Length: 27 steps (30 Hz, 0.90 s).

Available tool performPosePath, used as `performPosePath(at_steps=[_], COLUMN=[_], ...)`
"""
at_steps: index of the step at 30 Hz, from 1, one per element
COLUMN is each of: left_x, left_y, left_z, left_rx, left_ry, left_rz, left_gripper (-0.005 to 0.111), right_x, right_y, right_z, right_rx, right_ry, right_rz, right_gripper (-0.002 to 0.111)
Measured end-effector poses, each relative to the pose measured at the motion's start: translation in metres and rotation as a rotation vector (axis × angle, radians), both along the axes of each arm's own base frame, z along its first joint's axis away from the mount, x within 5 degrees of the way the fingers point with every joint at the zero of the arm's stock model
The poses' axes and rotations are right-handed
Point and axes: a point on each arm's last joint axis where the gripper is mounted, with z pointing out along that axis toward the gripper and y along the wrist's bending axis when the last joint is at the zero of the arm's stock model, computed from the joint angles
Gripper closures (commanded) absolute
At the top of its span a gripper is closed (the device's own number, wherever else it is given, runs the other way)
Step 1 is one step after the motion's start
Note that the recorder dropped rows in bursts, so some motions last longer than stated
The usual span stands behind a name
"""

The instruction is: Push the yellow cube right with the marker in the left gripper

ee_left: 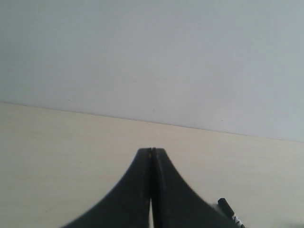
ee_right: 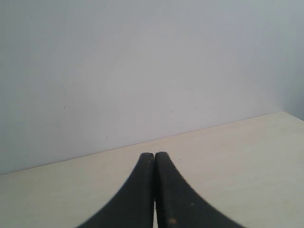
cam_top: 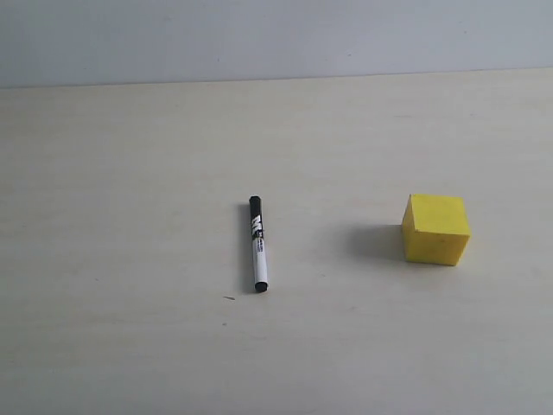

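Observation:
The marker [cam_top: 257, 245] lies loose on the pale table, black cap toward the back wall, white barrel toward the front. The yellow cube [cam_top: 436, 228] rests well to its right, apart from it. Neither arm shows in the exterior view. In the left wrist view my left gripper [ee_left: 152, 151] is shut with nothing between its black fingers; the marker's cap [ee_left: 226, 207] peeks out beside one finger, lying on the table. My right gripper [ee_right: 155, 155] is shut and empty too, over bare table. The cube is out of both wrist views.
The light wooden table [cam_top: 130, 216] runs back to a plain grey-white wall [cam_top: 276, 35]. A tiny dark speck [cam_top: 229, 298] lies just left of the marker's front end.

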Motion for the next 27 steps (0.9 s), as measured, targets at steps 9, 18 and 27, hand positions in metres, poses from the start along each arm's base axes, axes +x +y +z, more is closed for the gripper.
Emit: performPosePath(at_steps=[9, 18, 27], left_x=[0.0006, 0.0006, 0.0006], left_y=[0.0026, 0.0027, 0.0027], left_z=[-0.0018, -0.002, -0.002], left_rx=[0.014, 0.021, 0.021], left_ry=[0.018, 0.018, 0.018], left_rz=[0.029, 0.03, 0.03], left_gripper=[0.107, 0.107, 0.107], right_x=[0.0, 0.0, 0.0], right_y=[0.0, 0.0, 0.0], right_z=[0.0, 0.0, 0.0], right_rx=[0.0, 0.0, 0.0], right_ry=[0.0, 0.0, 0.0], right_rz=[0.0, 0.0, 0.0], right_gripper=[0.108, 0.108, 0.108])
